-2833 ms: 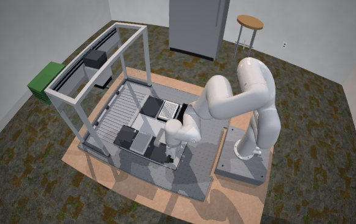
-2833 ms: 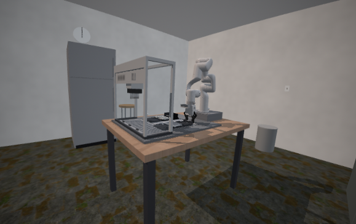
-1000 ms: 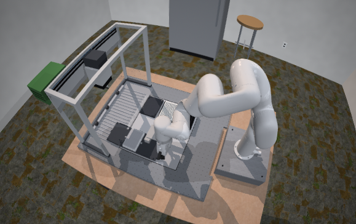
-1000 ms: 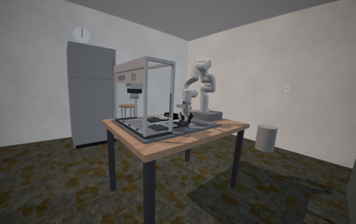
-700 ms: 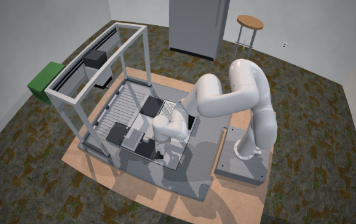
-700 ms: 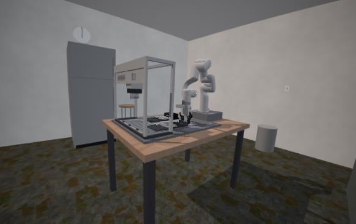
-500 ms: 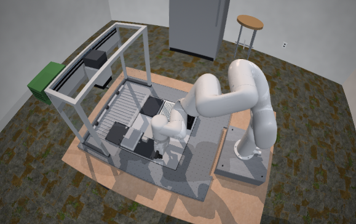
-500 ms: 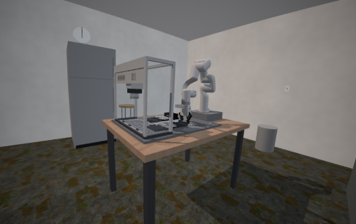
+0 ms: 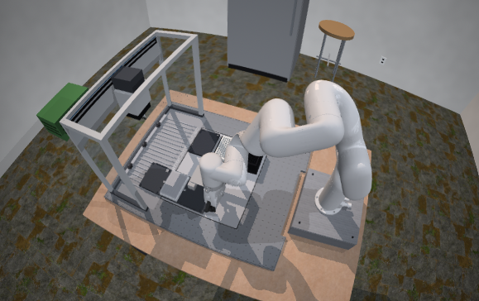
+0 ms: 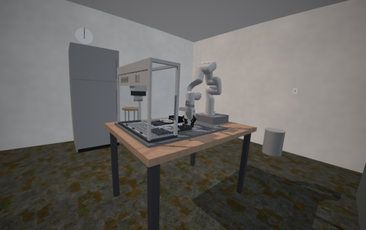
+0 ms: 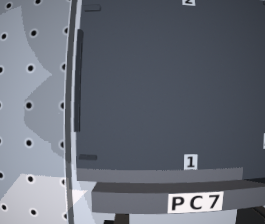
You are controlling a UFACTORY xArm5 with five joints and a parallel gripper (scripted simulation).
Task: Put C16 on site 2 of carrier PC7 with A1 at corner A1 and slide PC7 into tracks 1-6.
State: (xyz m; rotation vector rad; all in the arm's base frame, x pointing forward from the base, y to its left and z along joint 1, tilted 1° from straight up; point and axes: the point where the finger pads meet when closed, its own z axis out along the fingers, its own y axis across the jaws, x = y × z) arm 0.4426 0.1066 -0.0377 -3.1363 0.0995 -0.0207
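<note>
The arm (image 9: 303,136) (image 10: 210,99) arches high, its tool (image 9: 209,207) (image 10: 190,123) (image 11: 184,222) angled down at PC7 (image 9: 191,199) (image 10: 184,127) (image 11: 173,100), 2 fingers apart.

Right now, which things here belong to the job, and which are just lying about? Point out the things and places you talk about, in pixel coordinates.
Job:
- carrier PC7 (image 9: 192,200) (image 10: 184,128) (image 11: 178,100)
- pale plate on it (image 9: 174,186)
- rails (image 9: 160,142) (image 10: 136,127)
- gripper (image 9: 209,207) (image 10: 189,123) (image 11: 184,222)

Just about:
- stool (image 9: 336,30) (image 10: 130,108)
- refrigerator (image 9: 265,37) (image 10: 93,95)
- green box (image 9: 63,105)
- wall clock (image 10: 83,35)
- bin (image 10: 274,142)

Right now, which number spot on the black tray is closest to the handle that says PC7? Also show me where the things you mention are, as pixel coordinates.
Site 1 (image 11: 178,115): its "1" label sits right beside the PC7 handle (image 11: 133,200), while the "2" is farther away.
</note>
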